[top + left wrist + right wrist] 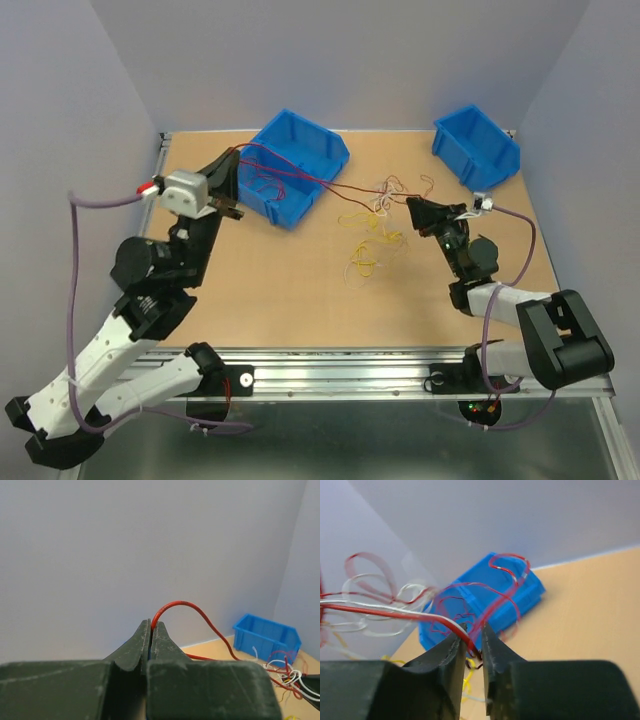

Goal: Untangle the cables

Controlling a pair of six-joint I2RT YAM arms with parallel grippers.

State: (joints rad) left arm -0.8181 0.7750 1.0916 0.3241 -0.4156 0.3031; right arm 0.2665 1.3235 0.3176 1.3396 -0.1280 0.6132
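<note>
The cables are sitting in a loose knot of red, white and yellow loops just ahead of the right fingers. The knot is partly lifted off the table, and a few yellow curls are resting flat just beside those fingers. One red cable is running out of the knot in a shallow line to the left fingers. These are clenching it tight, and it is arching from their tips in a springy hoop. The right fingers are standing slightly apart, wider than the wire. The same red cable is lying in the gap against one inner face, so they are looking released rather than pinching.

As I judge it, with that side slack, a pull from the left fingers risks dragging the whole knot along or cinching the crossings of red and white. The strand is also passing over the blue bin beside the left fingers, whose hard rim could be catching it.

The wires are looking thin, glossy and plastic-sheathed, holding their curl. The bin is looking like rigid moulded plastic, the table like a matte wood-toned board. The fingers are showing as dark, scuffed, tapering wedges.
</note>
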